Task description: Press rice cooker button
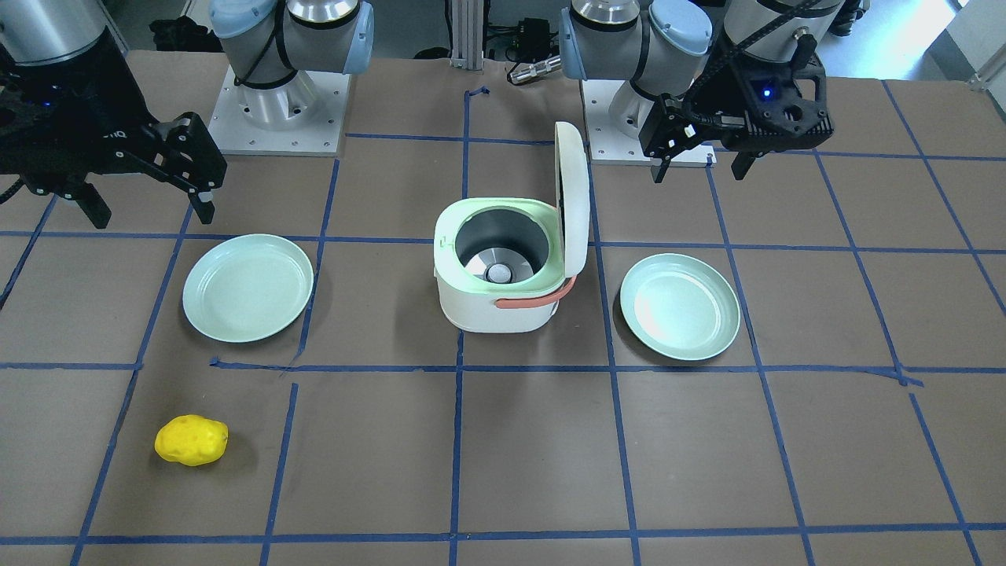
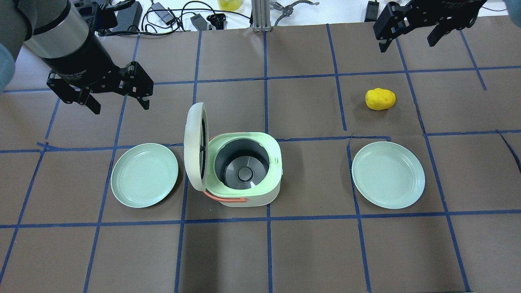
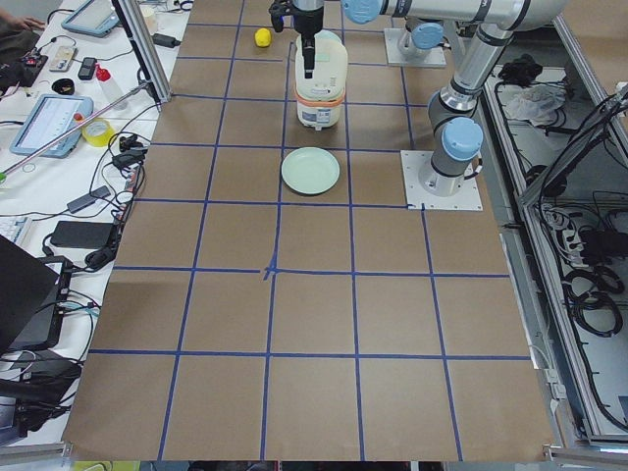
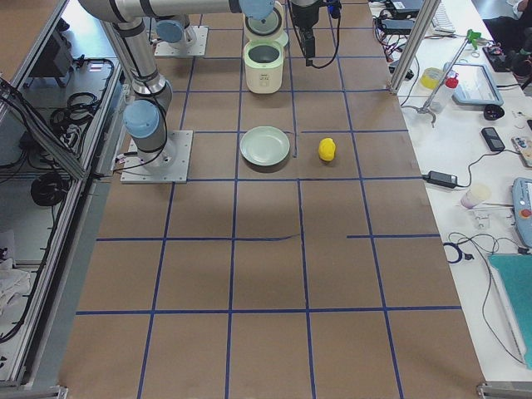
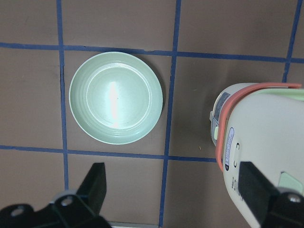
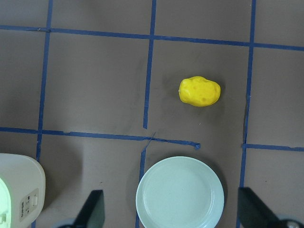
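The white rice cooker (image 2: 260,199) with a green rim and orange handle stands mid-table. Its lid (image 2: 193,150) stands open and upright, and the grey pot inside is empty. A small latch tab (image 2: 279,161) sits on the rim on the side away from the lid. My left gripper (image 2: 121,106) is open and empty. It hovers beyond and to the left of the lid, and its wrist view shows the cooker's back (image 5: 266,142). My right gripper (image 2: 407,44) is open and empty, far off at the back right. The cooker's corner shows in its wrist view (image 6: 19,190).
One green plate (image 2: 144,175) lies left of the cooker and another (image 2: 388,175) lies to its right. A yellow potato (image 2: 380,99) lies beyond the right plate. Cables and tools line the table's far edge.
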`<state>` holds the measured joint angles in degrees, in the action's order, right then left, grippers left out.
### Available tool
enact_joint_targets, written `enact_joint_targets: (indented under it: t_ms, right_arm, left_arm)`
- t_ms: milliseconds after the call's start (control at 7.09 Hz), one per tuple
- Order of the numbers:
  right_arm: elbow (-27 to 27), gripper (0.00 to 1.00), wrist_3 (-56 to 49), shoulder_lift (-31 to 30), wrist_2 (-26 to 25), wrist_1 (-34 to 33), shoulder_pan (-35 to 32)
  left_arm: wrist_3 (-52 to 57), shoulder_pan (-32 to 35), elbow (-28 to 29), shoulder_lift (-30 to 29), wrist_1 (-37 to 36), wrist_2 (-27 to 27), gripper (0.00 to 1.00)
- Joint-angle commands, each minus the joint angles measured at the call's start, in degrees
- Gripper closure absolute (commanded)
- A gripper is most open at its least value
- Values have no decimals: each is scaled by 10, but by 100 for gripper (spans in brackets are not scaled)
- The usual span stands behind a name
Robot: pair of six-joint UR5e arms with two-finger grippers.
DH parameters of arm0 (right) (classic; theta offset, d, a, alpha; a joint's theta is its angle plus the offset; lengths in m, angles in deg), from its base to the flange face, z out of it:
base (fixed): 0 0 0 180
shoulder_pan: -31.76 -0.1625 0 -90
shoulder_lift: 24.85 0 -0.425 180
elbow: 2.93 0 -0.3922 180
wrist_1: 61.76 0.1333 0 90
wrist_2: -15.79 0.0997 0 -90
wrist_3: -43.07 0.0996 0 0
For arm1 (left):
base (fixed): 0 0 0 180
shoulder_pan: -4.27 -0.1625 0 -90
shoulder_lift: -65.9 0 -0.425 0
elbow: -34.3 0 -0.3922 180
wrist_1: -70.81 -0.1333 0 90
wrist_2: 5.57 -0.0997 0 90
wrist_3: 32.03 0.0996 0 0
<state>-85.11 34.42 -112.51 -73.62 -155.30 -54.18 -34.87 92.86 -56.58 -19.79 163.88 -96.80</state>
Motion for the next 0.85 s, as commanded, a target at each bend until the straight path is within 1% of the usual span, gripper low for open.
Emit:
enact_joint_targets:
  t_ms: [0,705]
  right_arm:
    - [1,0,-4,-1,-2,5,5]
    - [13,0,-3,-1,-1,41,9]
  left_arm:
    - [-1,0,0,0,0,0,0]
    - [0,0,0,0,0,0,0]
